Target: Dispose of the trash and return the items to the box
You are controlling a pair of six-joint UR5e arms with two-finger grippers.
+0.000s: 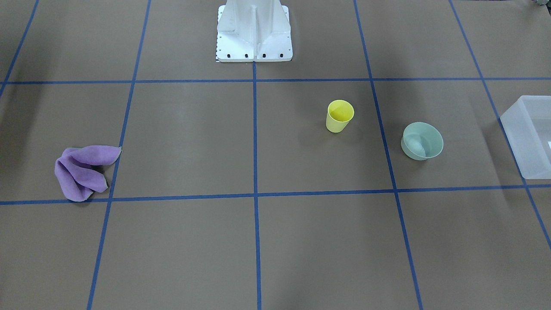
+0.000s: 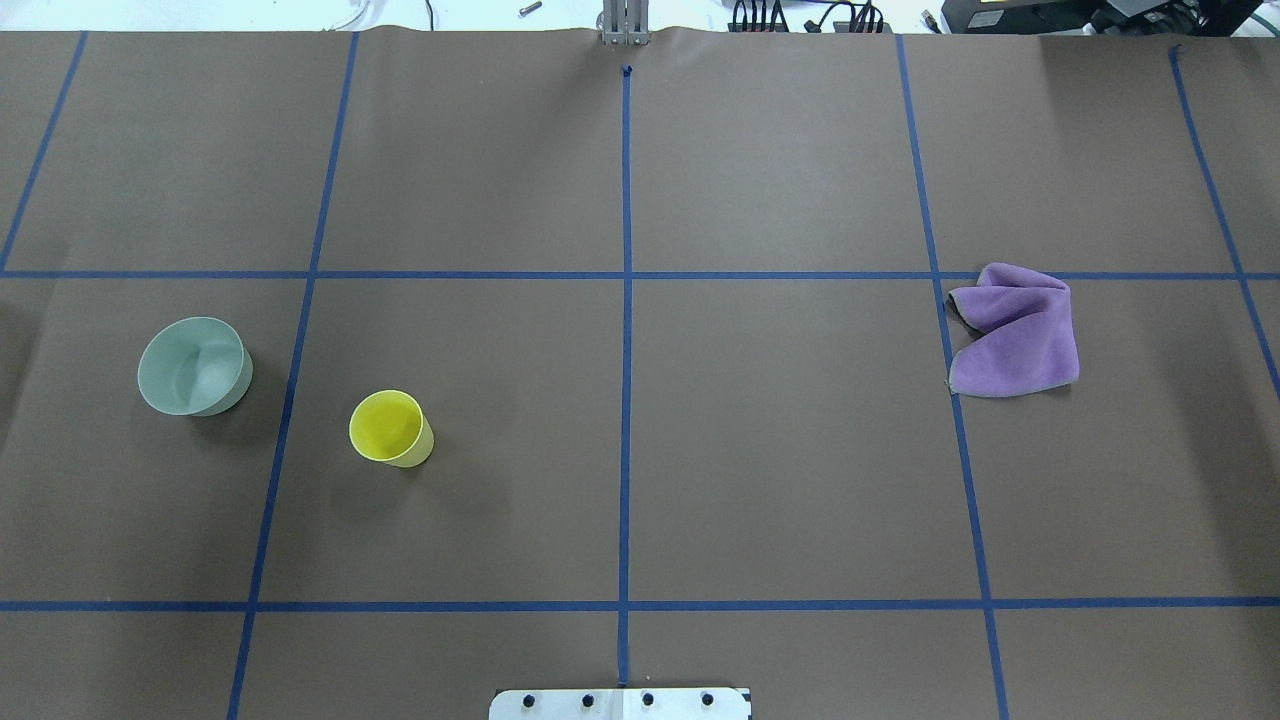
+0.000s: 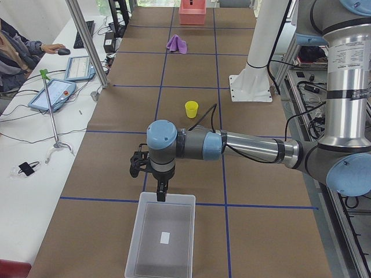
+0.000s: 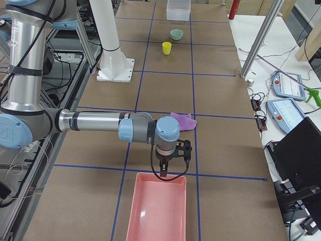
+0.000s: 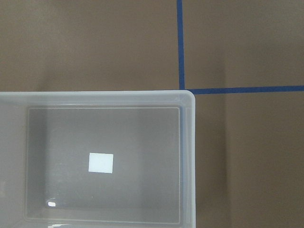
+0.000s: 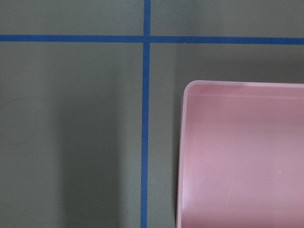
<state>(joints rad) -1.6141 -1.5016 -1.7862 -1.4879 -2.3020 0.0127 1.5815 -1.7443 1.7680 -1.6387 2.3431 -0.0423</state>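
Facing view: the bowl (image 1: pixel 422 141) sits upright on the bench (image 1: pixel 193 142) between cup (image 1: pixel 339 116) and box (image 1: pixel 527 142), touching neither. Left side view: my left pincer (image 3: pixel 157 194) hangs over the box's rim; wide or narrow, I cannot tell. Right side view: my right pincer (image 4: pixel 164 173), likewise unreadable, hangs near, the bowl far down the bench.

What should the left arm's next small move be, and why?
Probably swing the left hand away from over the box toward the mint bowl. The box holds only a white patch, and the bowl stands upright on the table, nearer the box than the yellow cup.
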